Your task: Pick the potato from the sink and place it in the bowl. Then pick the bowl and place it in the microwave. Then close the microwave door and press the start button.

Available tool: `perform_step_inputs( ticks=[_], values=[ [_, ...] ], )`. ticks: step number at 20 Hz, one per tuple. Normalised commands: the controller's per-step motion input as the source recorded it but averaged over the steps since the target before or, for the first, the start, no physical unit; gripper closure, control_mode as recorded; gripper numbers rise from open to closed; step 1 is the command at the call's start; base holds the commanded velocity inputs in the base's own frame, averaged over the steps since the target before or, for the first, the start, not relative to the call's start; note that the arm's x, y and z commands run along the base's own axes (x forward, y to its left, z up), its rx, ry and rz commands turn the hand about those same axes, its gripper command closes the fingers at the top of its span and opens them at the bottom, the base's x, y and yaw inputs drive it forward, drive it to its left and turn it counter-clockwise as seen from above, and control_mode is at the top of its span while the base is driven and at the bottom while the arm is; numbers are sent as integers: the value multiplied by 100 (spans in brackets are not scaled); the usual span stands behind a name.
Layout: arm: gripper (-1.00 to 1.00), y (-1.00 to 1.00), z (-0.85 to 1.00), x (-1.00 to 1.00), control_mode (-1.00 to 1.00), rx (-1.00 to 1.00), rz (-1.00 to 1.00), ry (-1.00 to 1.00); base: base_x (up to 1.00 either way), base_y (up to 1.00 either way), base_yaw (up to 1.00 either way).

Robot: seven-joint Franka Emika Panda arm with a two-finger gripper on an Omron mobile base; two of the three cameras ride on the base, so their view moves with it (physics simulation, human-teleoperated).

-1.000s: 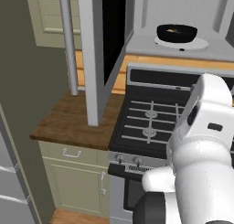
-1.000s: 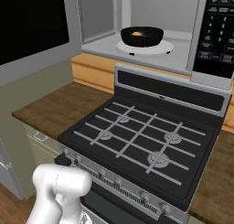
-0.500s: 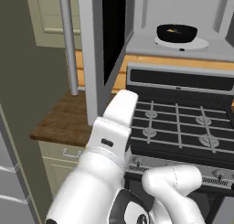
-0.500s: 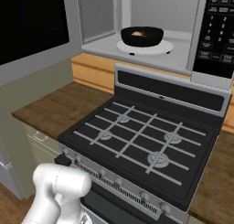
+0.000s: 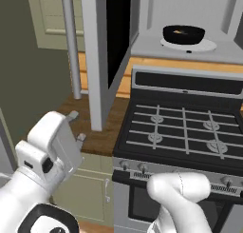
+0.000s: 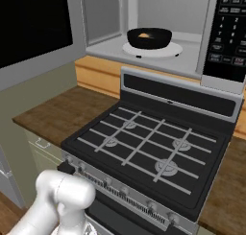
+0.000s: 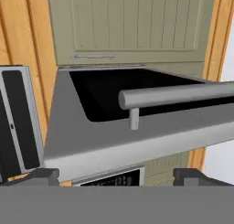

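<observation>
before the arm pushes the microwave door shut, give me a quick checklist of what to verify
1. Bowl sits inside the microwave on the turntable plate: ok.
2. Potato lies in the bowl: ok.
3. Microwave door stands swung wide open, so it is not yet closed: not ok.
4. Gripper is open with nothing between its jaws, free to push: ok.
5. Gripper is lined up with the door; in the hand view the door handle lies right ahead: ok.
6. Nothing sticks out past the microwave's opening into the door's swing path: ok, as far as the base views show.
</observation>
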Motion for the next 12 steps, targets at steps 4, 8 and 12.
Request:
perform_step_inputs(
  ticks=[4,8,12],
  values=[
    [-100,100,-46,73,-100,-1,-13,0,0,0,0],
    [-100,97,-33,65,-100,0,-12,0,0,0,0],
    [-100,29,-13,84,-100,0,-10,0,0,0,0]
  ],
)
